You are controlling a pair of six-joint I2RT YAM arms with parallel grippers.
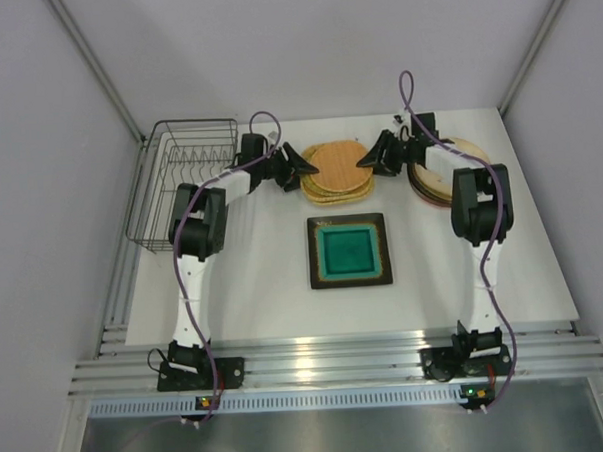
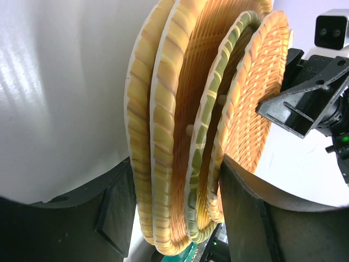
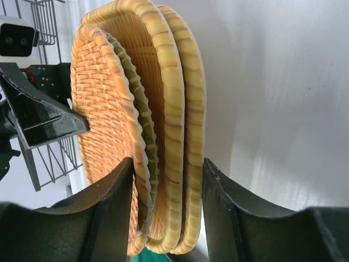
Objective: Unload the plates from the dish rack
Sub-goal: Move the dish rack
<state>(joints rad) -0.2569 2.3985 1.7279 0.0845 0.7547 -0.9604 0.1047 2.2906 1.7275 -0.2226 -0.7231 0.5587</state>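
The left arm (image 1: 188,309) and right arm (image 1: 487,278) match — white links, black joints, each on a black base (image 1: 188,371). A purple cable (image 1: 407,86) trails along each, and the black fingers (image 2: 114,213) are broad wedges.

We are seeing rough woven tan wicker rounded-square plates (image 1: 337,171), a glossy glazed dark-rimmed square teal plate (image 1: 349,251), a thin dark metal wire dish rack (image 1: 145,198), and a smooth white table (image 1: 254,288).
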